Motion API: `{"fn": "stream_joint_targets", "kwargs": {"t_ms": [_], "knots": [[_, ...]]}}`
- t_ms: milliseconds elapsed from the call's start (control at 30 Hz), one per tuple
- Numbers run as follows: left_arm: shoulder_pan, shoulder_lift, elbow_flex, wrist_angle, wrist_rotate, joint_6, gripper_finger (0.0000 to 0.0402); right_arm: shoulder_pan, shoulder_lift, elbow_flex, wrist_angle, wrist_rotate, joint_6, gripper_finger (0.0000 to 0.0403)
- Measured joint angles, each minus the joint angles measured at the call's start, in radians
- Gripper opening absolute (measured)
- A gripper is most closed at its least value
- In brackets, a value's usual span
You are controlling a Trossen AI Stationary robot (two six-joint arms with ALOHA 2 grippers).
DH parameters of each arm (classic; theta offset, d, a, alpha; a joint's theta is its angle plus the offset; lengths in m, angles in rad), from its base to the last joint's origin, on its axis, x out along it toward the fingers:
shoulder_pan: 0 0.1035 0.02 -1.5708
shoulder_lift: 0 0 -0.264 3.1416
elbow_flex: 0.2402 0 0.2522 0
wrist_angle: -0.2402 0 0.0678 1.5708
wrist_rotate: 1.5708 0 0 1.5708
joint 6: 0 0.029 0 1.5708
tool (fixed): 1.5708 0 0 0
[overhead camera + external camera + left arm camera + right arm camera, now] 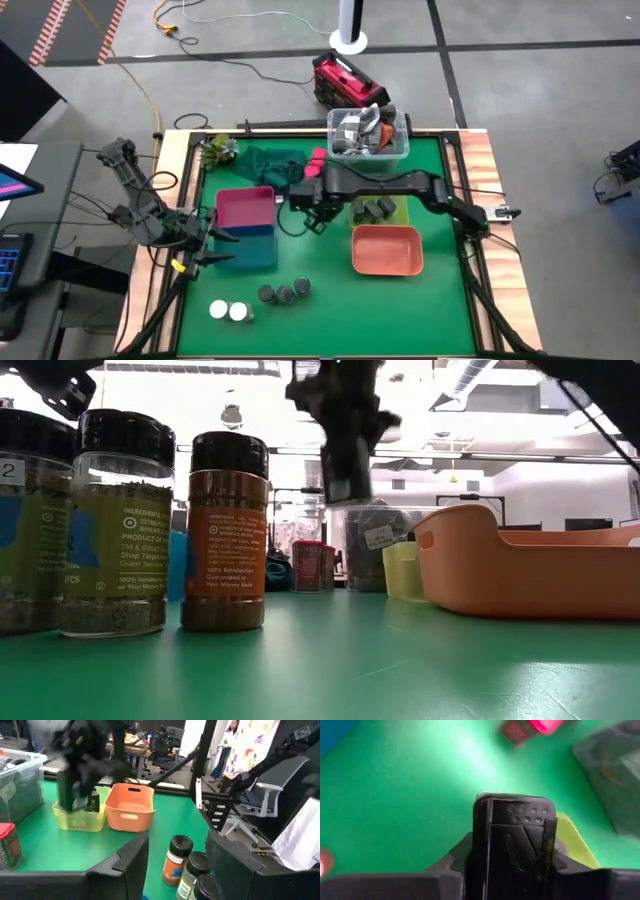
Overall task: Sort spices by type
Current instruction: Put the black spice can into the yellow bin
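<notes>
A: Nearest the low camera, three dark-lidded round jars [226,530] stand in a row on the green desk [320,320]; two white-topped jars [229,312] sit beside them.

B: Left pincer [207,243]?

A: About half open, holding nothing, hanging at the blue tray [250,247] by the desk's left edge.

B: Right pincer [312,203]?

A: Mid-desk, above the surface, clamped on a dark grey rectangular block [512,837], beside the yellow tray [385,213].

B: Farther back?

A: More grey blocks [375,210] lie in that yellow tray; the orange tray [387,250] sits next to it, the clear tub [368,135] at the far edge.
</notes>
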Motion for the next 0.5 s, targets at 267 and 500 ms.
{"fn": "stream_joint_targets", "kwargs": {"t_ms": [267, 500], "knots": [[0.000, 0.001, 0.000, -0.058, 0.000, -0.086, 0.0185, 0.086, -0.099, -0.026, 0.007, 0.066, 0.087, 0.0166], [0.000, 0.002, 0.000, -0.107, -0.001, -0.148, 0.0185, 0.085, -0.232, -0.334, 0.004, 0.054, 0.203, 0.0151]]}}
